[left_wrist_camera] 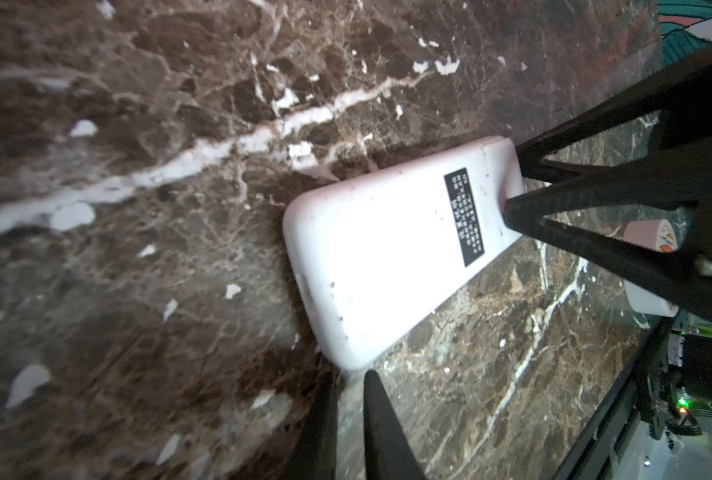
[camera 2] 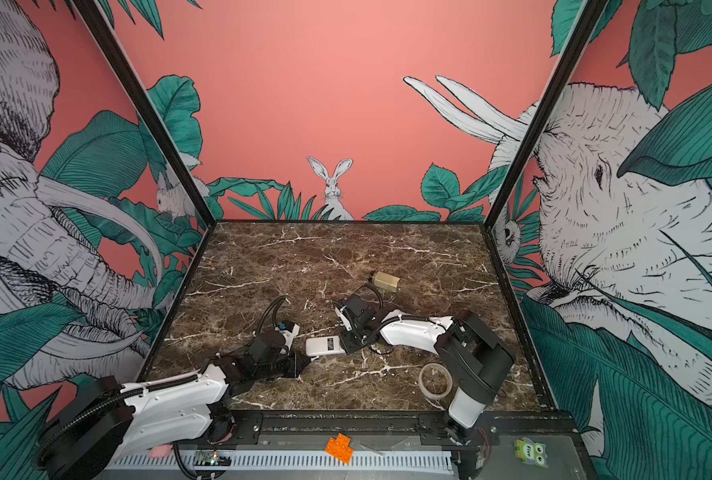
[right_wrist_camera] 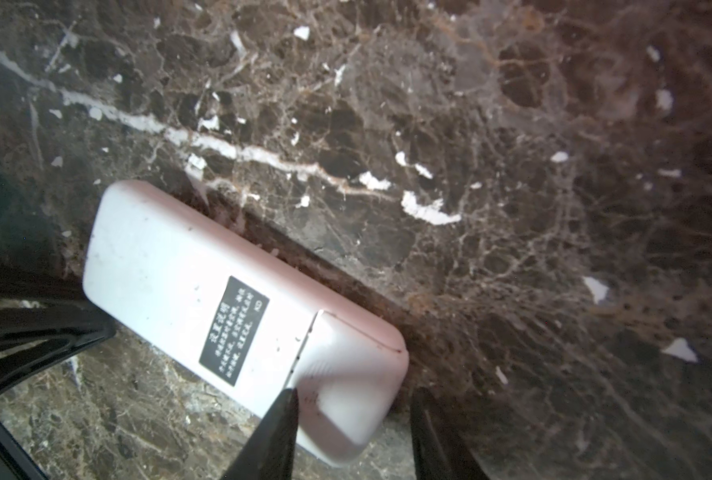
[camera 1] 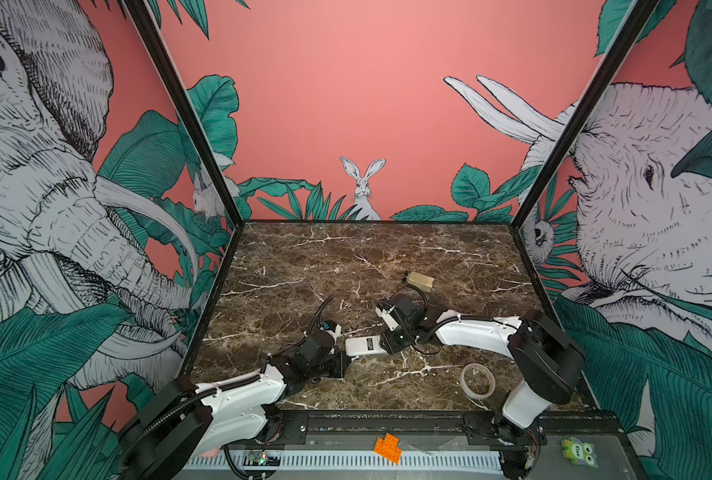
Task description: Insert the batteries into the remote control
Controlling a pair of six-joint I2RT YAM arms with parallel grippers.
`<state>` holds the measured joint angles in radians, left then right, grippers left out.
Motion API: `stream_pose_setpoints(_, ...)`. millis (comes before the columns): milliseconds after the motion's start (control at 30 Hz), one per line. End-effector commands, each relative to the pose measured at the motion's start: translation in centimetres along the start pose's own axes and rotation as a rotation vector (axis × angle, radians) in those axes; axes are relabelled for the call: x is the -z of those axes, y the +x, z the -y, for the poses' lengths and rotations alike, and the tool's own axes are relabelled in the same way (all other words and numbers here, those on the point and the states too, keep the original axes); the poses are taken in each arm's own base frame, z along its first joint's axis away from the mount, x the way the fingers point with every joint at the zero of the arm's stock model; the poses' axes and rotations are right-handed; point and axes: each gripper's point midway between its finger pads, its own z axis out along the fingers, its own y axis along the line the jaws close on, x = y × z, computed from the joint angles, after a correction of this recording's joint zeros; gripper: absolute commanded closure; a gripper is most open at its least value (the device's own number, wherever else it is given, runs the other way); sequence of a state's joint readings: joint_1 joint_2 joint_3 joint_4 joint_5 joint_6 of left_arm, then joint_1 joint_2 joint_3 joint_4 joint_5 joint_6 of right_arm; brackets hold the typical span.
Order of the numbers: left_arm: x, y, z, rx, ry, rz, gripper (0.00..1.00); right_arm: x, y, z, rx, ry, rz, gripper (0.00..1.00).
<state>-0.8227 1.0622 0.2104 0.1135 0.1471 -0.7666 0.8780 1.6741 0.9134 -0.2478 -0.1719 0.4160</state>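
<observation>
The remote control [camera 1: 364,345] [camera 2: 323,345] lies face down on the marble table, its white back and black label [right_wrist_camera: 233,330] up. My right gripper [right_wrist_camera: 354,395] [camera 1: 387,345] is open and straddles the cover end of the remote. One finger [right_wrist_camera: 281,415] touches the remote's edge, while the other finger [right_wrist_camera: 425,419] stands a little off it. My left gripper [left_wrist_camera: 352,374] [camera 1: 343,360] is shut with nothing in it, its tips just off the remote's [left_wrist_camera: 387,249] opposite end. The batteries are out of view.
A beige block [camera 1: 420,282] lies behind the right arm. A clear tape roll [camera 1: 477,380] sits front right on the table. On the front rail are an orange studded brick [camera 1: 388,448] and a green owl toy [camera 1: 579,453].
</observation>
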Motion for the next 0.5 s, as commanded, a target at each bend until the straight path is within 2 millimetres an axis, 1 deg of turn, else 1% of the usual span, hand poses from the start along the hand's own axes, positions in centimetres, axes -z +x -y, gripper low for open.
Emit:
stream_pose_setpoints(0,0.5,1.6,-1.4,0.007,-0.052,-0.052,0.84,-0.7,1.0,0.4,-0.012,0.006,-0.033,0.57)
stream_pose_setpoints(67,1.0,1.0,-1.1,-0.004,-0.051,-0.034,0.82,-0.9,1.2,0.4,-0.013,0.005,-0.038,0.59)
stream_pose_setpoints(200,2.1,-0.2,-0.2,-0.029,-0.040,0.011,0.72,-1.0,1.2,0.4,-0.014,0.005,-0.038,0.63)
stream_pose_setpoints(267,2.4,-0.7,-0.2,-0.039,-0.049,0.028,0.70,-1.0,1.3,0.5,-0.015,0.006,-0.040,0.63)
stream_pose_setpoints(367,2.3,-1.3,-0.2,-0.048,-0.070,0.042,0.68,-1.2,1.5,0.5,-0.014,0.006,-0.045,0.64)
stream_pose_setpoints(467,1.7,-1.9,0.3,-0.053,-0.066,0.040,0.68,-1.4,1.7,0.6,-0.019,0.006,-0.050,0.64)
